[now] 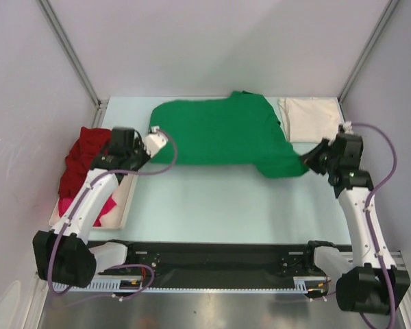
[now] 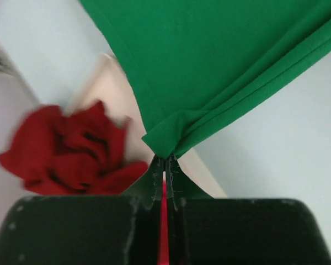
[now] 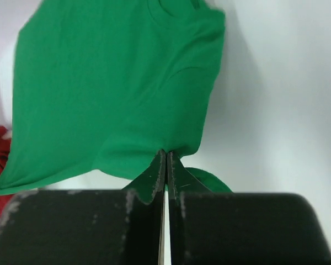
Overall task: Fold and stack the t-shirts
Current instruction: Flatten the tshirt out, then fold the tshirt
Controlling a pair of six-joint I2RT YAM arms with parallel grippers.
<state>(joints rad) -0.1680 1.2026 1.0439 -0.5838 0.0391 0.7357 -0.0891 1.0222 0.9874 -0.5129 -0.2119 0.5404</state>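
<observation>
The bright green t-shirt [image 1: 222,133] is held up, stretched between my grippers over the back of the table. My left gripper [image 1: 153,144] is shut on its left corner [image 2: 168,141]. My right gripper [image 1: 308,163] is shut on its right edge [image 3: 171,146]. The dark red t-shirt [image 1: 82,159] is bunched in the cream tray [image 1: 123,205] at the left, also in the left wrist view [image 2: 71,149]. The magenta pink t-shirt [image 1: 108,205] shows under it in the tray. The cream-white t-shirt [image 1: 309,118] lies folded at the back right, next to the green one.
Grey walls with metal rails [image 1: 68,51] close in the table on the left, back and right. The black base rail [image 1: 219,264] runs along the near edge between the arm bases.
</observation>
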